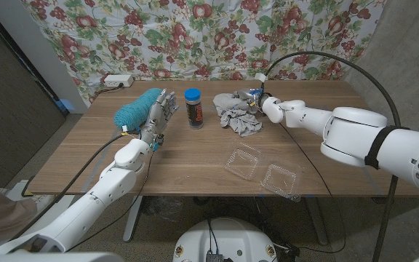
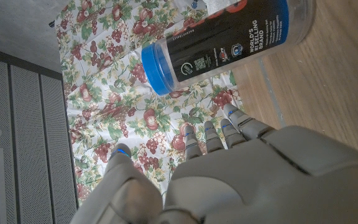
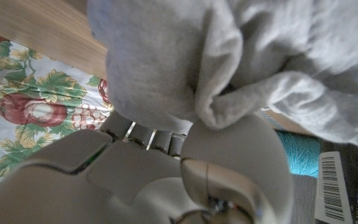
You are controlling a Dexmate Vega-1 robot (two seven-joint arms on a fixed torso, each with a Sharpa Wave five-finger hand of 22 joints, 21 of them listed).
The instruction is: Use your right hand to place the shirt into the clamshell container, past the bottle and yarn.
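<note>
Grey cloth, the shirt (image 1: pixel 240 120), lies crumpled on the wooden table (image 1: pixel 195 156) near its far edge, and the right hand (image 1: pixel 255 99) is at its far side; in the right wrist view the fingers (image 3: pixel 145 137) go into the folds of the cloth and a fold (image 3: pixel 229 106) lies against the thumb, so I judge that the hand is closing on the shirt, but whether the grip is already firm I cannot tell; the shirt does not look lifted from the table.

The clamshell container (image 1: pixel 264 169) stands open near the front edge, its two clear halves side by side, well apart from the shirt; it lies open probably so that one hand alone can drop the cloth in.

The bottle (image 1: pixel 192 107), dark with a blue cap, stands upright just beside the shirt on the robot's left; the blue yarn (image 1: pixel 135 113) lies further to the left. Both stand to the side of the straight way from shirt to container, so the carry toward the front should pass them without contact, I think; a hanging sleeve could still brush the bottle.

The left hand (image 1: pixel 156 116) stands between yarn and bottle with its fingers (image 2: pixel 229 127) apart and holds nothing; it seems only to wait, since the task belongs to the right hand.
</note>
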